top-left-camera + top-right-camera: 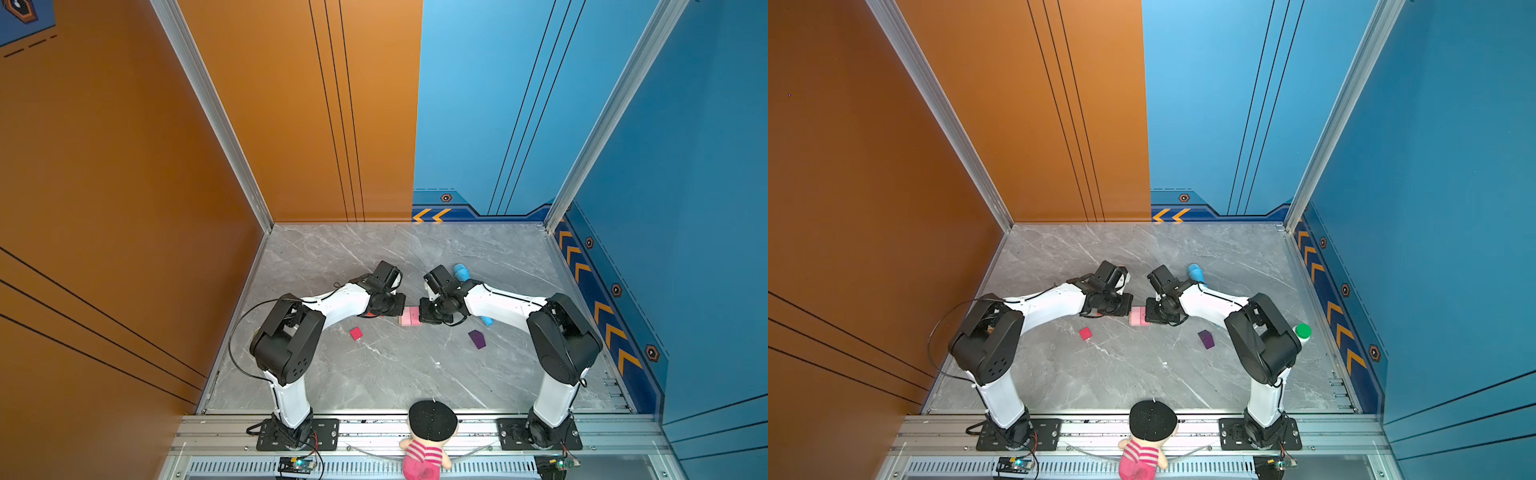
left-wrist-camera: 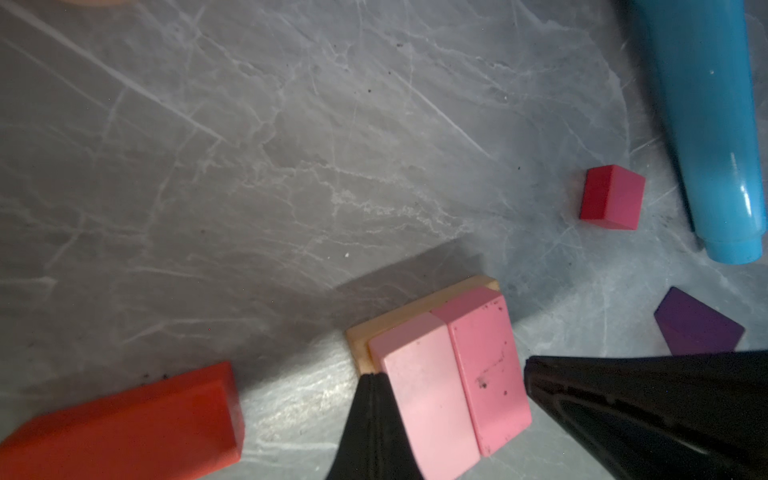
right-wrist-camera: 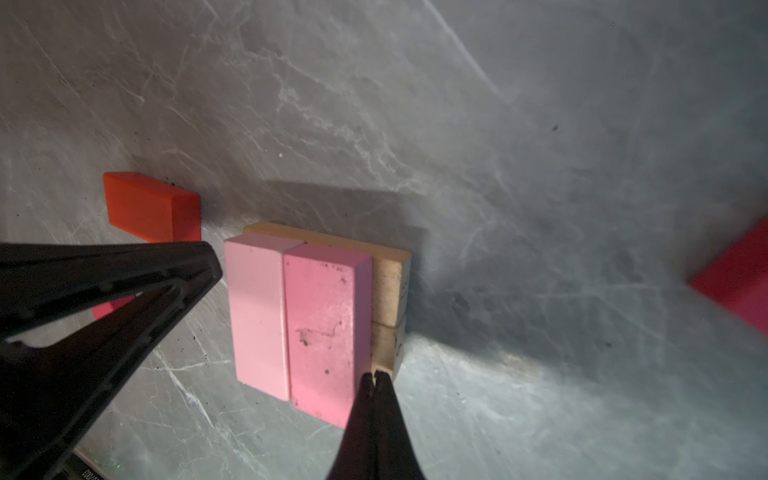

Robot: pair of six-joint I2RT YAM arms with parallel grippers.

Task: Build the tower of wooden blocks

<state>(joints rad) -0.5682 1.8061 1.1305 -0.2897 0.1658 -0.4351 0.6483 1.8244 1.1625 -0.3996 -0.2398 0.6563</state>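
Two pink bricks (image 1: 409, 316) hemmed in from both sides

Nearest me, a doll (image 1: 432, 419) slumps on the front rail (image 1: 374, 428). On the table (image 1: 374, 374), short of the fingertips and off to the left, lies a magenta cube (image 1: 356, 333). Short of them to the right lies the purple house piece (image 1: 477, 338).

Between the two sets of fingertips is the tower's start. Two tan slabs (image 3: 388, 291) lie flat side by side, and the pink bricks lie on them, touching along their length.

The left gripper (image 2: 374, 376) has its fingers pressed together on nothing, tip at the pale brick (image 2: 424, 386) by a slab corner. The right gripper (image 3: 376, 374) is likewise closed and empty, tip at the darker brick (image 3: 328, 324). Whether either tip truly touches, I cannot tell.

A red brick (image 2: 124, 424) lies beside the left fingers, away from the stack. Beyond the right fingers, a blue tube (image 1: 461, 272) runs under that arm.
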